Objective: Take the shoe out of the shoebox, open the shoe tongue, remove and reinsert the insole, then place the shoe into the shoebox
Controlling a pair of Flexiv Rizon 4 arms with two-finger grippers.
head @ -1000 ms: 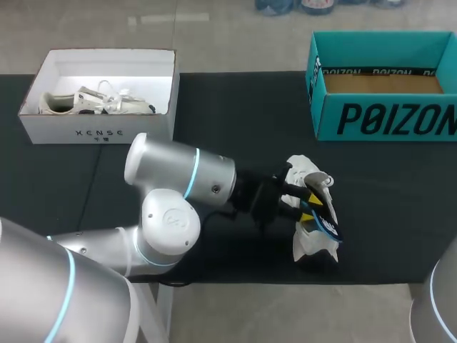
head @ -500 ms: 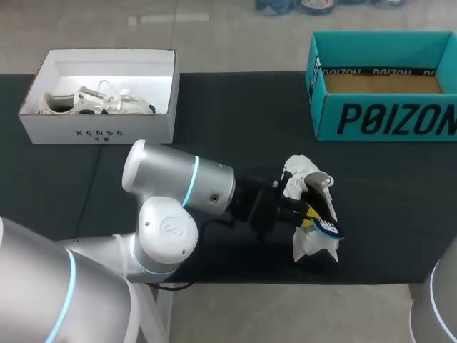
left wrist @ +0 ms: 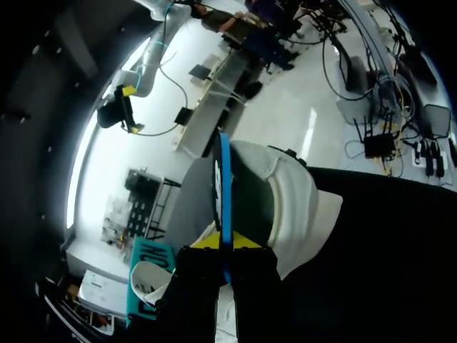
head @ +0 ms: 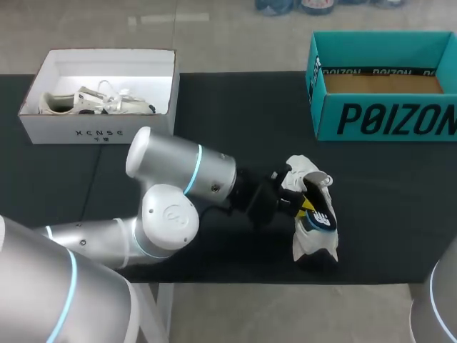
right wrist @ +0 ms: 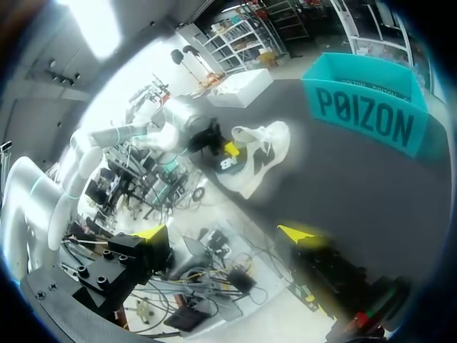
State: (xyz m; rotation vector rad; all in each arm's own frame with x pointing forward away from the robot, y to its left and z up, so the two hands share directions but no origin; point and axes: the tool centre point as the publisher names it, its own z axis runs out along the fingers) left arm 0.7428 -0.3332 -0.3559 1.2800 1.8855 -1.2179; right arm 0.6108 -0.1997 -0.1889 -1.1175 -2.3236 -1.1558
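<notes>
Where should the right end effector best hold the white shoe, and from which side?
Probably the shoe at its free near end, coming from the robot's right: the left end effector occupies its left side, shut on the insole.

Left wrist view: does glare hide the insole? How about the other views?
Left wrist view: the background is washed out, yet the insole shows plainly against the shoe. Right wrist view: glare washes over the shoe's edges. Head view: even light, no glare.

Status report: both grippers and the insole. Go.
Left gripper shut on insole, edge-on at the opening of the white shoe. Right gripper open, empty, away from the shoe. Teal shoebox open, nothing in the way.
</notes>
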